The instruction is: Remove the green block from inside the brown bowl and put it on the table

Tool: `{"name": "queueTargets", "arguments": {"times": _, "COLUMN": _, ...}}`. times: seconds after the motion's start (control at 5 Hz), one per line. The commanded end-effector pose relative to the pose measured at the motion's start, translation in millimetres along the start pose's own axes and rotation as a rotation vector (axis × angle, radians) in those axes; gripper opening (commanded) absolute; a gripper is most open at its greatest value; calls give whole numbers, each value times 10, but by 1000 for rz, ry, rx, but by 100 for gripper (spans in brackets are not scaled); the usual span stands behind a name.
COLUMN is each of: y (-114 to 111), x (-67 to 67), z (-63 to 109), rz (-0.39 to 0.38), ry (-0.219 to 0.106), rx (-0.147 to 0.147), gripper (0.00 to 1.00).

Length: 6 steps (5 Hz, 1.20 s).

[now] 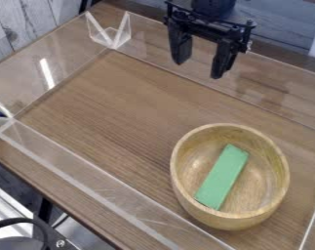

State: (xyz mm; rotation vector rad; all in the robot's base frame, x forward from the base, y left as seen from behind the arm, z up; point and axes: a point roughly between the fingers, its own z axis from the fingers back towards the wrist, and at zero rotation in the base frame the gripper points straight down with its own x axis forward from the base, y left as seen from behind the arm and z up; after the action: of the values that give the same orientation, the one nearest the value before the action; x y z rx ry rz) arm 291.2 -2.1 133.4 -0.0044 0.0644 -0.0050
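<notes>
The green block (221, 178) lay inside the brown bowl (186, 168), its long side running from about one o'clock to seven; the bowl sat toward five o'clock on the tabletop (114, 107); the pincer (204, 70) hung near twelve o'clock, spread wide, holding nothing, well apart from the bowl.

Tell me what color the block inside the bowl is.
The block is plain green, seen best in the camera view.
</notes>
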Motion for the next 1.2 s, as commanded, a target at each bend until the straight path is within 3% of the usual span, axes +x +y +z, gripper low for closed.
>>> {"name": "queueTargets", "arguments": {"times": 0.0, "y": -90, "x": -79, "z": -92, "rz": -14, "ry": 25, "rx": -3, "gripper": 100}}
{"name": "queueTargets", "arguments": {"times": 0.2, "y": -284, "x": -283, "z": -165, "rz": -60, "ry": 43, "rx": -9, "gripper": 100}}
{"name": "queueTargets", "arguments": {"times": 0.6, "y": -679, "x": -513, "z": -376, "rz": -139, "ry": 42, "rx": -19, "gripper": 100}}
{"name": "queueTargets", "arguments": {"times": 1.0, "y": -905, "x": -578, "z": -567, "rz": -186, "ry": 57, "rx": -23, "gripper": 100}}
